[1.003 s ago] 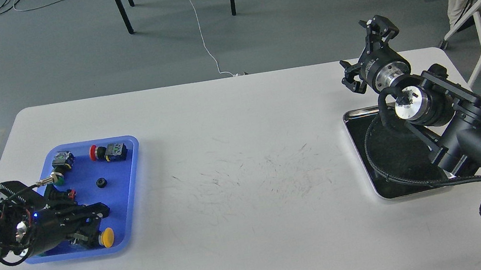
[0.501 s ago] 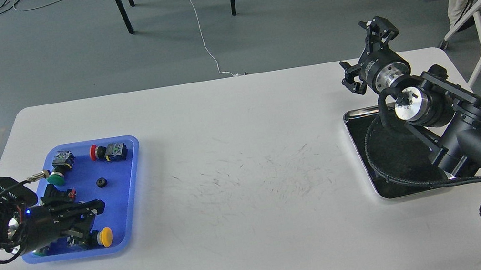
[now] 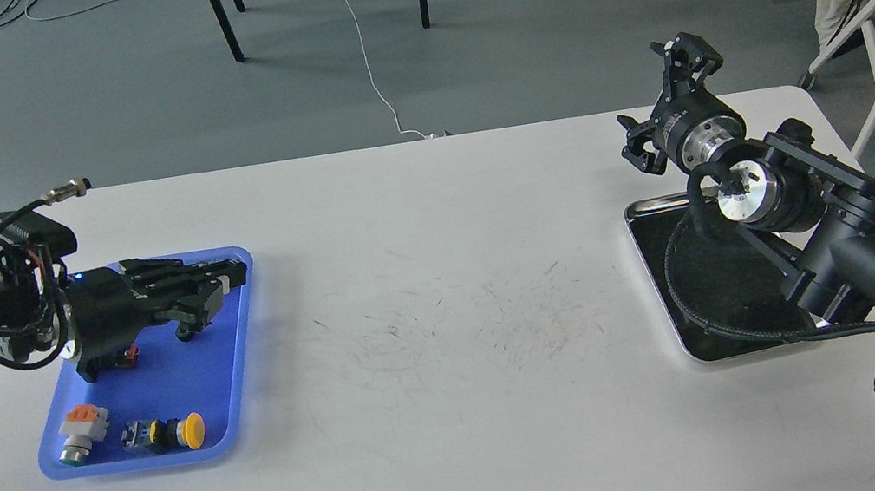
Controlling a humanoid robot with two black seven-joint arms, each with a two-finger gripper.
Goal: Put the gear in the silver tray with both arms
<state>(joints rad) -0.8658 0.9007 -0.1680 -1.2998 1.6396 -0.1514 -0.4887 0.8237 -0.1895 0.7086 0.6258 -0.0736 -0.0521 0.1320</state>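
Reaching over the blue tray [image 3: 166, 416] at the table's left end, the left gripper [image 3: 219, 282] hangs high and flat above the tray's far half, fingers pointing toward the tray's right rim. Whether those fingers are spread or closed, I cannot tell; they are dark and stacked end-on. A small black part [image 3: 185, 331] peeks out just under the gripper, likely the gear, though it's too hidden to be sure, and I see no grip on it. The level pose looks like a line-up for a pick from that spot.

Across the table from the blue tray sits the silver tray [image 3: 660, 289], its dark bottom bare where it shows. The right arm crosses above it, and the right gripper [image 3: 667, 112] is held high beyond the silver tray's far edge, claws apart and holding nothing. That looks like a waiting post for a handover, judging by the task.

Around the left gripper: a grey switch with an orange top [image 3: 77, 424] and a yellow push button [image 3: 188, 430] lie at the blue tray's near edge, well clear. A red-tipped part [image 3: 128, 356] sits right under the wrist, crowding the approach. Between the two trays the white table [image 3: 470, 451] offers an open lane.
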